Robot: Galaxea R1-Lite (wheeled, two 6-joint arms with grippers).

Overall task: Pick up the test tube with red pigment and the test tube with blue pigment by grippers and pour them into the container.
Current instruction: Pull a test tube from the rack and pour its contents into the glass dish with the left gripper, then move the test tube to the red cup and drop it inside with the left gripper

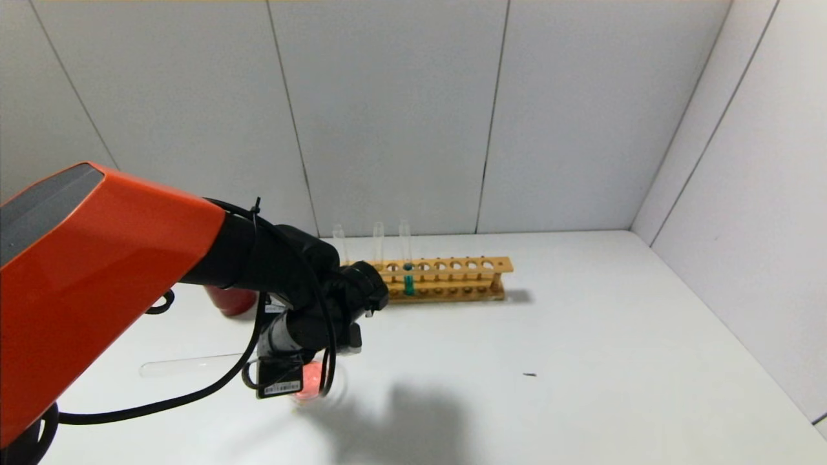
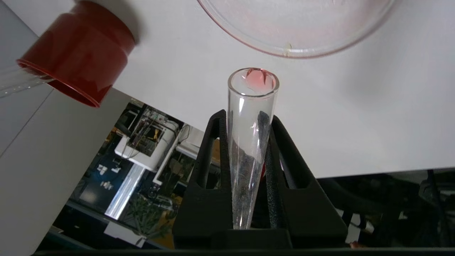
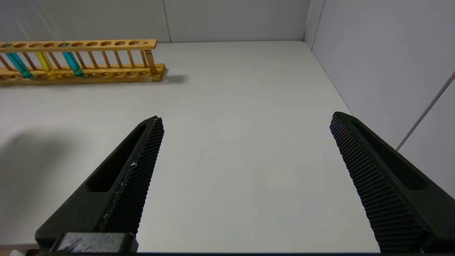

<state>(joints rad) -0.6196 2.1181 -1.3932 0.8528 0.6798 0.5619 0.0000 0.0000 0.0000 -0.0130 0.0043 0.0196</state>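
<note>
My left gripper (image 1: pixel 294 368) is shut on the test tube with red pigment (image 2: pixel 253 106). The tube is tipped mouth-down toward the container (image 2: pixel 295 53) and looks nearly drained, with a red drop at its mouth. The container (image 1: pixel 313 381) sits under the gripper and holds pinkish-red liquid. Two test tubes with blue pigment (image 3: pixel 19 65) (image 3: pixel 73 64) stand in the wooden rack (image 3: pixel 106 73); one also shows in the head view (image 1: pixel 408 283). My right gripper (image 3: pixel 246 121) is open and empty over bare table, out of the head view.
A yellow-liquid tube (image 3: pixel 46 65) stands between the blue ones. A dark red cup (image 1: pixel 229 300) stands behind the left arm. The held tube's clear closed end sticks out left of the gripper. White walls close the back and right.
</note>
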